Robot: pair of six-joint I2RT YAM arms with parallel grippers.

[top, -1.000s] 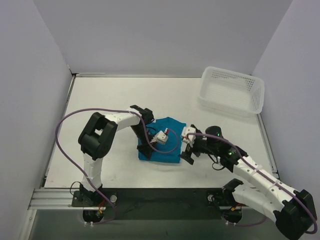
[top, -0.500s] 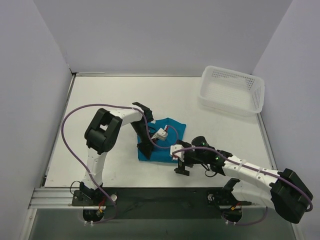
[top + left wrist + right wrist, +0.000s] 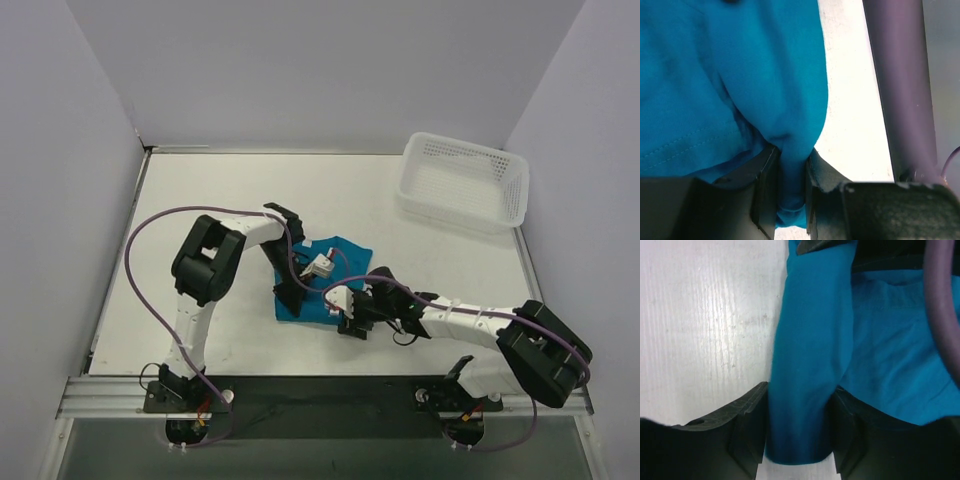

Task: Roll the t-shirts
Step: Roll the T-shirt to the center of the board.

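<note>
One teal-blue t-shirt [image 3: 348, 262] lies bunched into a small folded bundle on the white table in the top view. My left gripper [image 3: 290, 298] stands at its left edge, shut on a thick fold of the cloth [image 3: 791, 170], which is squeezed between the two black fingers [image 3: 765, 195]. From the right, my right gripper [image 3: 350, 320] has its jaws on the bundle's near edge. In the right wrist view a rolled band of the t-shirt [image 3: 810, 365] fills the gap between the pads [image 3: 747, 440] and touches both.
A white perforated basket [image 3: 465, 182] stands at the back right of the table [image 3: 220, 200]. Purple cables [image 3: 150, 240] loop off both arms. Grey walls close in the left, back and right sides.
My right arm has swung left along the near side of the t-shirt and its wide-open jaws have closed on the near edge. The left gripper has kept its grip and barely moved.
</note>
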